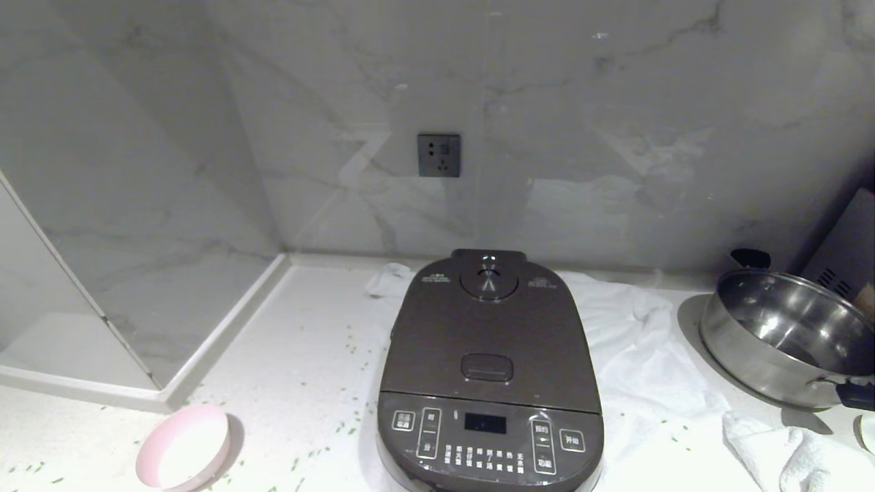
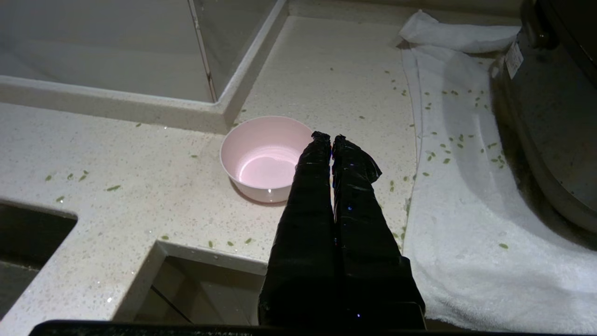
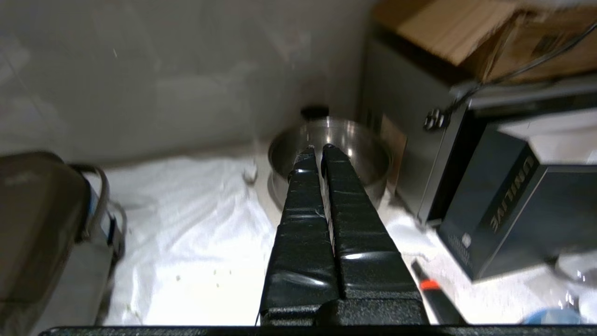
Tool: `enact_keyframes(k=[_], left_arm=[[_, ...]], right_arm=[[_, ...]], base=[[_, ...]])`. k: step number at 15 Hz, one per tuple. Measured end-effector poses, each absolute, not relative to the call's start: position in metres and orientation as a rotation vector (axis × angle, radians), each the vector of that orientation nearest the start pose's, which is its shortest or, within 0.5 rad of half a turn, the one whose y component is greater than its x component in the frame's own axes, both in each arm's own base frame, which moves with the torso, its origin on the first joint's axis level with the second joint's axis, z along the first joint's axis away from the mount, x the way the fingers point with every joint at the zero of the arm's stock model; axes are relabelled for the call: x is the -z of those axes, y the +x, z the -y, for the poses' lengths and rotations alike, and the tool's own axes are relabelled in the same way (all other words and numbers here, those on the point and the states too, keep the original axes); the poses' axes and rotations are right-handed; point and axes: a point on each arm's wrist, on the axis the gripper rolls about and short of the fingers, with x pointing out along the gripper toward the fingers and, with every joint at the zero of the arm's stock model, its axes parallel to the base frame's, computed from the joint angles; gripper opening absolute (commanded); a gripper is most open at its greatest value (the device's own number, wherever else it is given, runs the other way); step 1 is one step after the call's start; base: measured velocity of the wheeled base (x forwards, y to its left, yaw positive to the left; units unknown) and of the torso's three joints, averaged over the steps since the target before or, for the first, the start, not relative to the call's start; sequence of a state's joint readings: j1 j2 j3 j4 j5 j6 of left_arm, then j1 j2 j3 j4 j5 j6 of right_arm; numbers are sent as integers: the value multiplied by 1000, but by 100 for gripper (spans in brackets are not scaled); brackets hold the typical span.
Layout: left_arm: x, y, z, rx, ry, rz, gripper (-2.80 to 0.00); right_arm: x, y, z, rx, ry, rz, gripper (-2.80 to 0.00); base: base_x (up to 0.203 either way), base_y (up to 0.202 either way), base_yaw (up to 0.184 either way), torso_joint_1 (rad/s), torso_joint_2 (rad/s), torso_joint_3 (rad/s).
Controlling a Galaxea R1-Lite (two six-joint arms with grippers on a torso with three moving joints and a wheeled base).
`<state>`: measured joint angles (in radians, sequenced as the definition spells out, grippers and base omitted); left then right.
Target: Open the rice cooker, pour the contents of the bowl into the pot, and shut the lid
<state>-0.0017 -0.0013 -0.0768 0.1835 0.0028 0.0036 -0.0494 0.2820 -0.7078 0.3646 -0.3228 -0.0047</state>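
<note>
Left gripper (image 2: 331, 137): fingers pressed together, holding nothing — above the counter (image 2: 140, 186), just beside the bowl (image 2: 266, 158).
Right gripper (image 3: 316, 149): fingers pressed together, empty — pointed toward the steel pan (image 3: 364, 149), over the white towel (image 3: 186, 210).
Rice cooker (image 1: 489, 383): on the towel, the lid (image 1: 489, 328) down.
Bowl: upright, empty, on the counter to the cooker's left.
Green bits (image 2: 457, 140): scattered over counter and towel.

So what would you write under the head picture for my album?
Closed rice cooker on a white towel, empty pink bowl at its left, green bits scattered on the counter.
</note>
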Motion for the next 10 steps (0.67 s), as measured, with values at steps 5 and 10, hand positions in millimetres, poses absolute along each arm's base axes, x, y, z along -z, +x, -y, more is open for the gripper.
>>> enact_keyframes(k=[5,10], left_arm=[[-78,-30,0,-1,5,-105,-280],[-78,-30,0,-1,5,-105,-280]], right_arm=[[-245,-79,4,377,-6,163,-280],[-211,-79,6,341,-35,125,-280]], base=[[0,0,0,0,0,0],[0,0,0,0,0,0]])
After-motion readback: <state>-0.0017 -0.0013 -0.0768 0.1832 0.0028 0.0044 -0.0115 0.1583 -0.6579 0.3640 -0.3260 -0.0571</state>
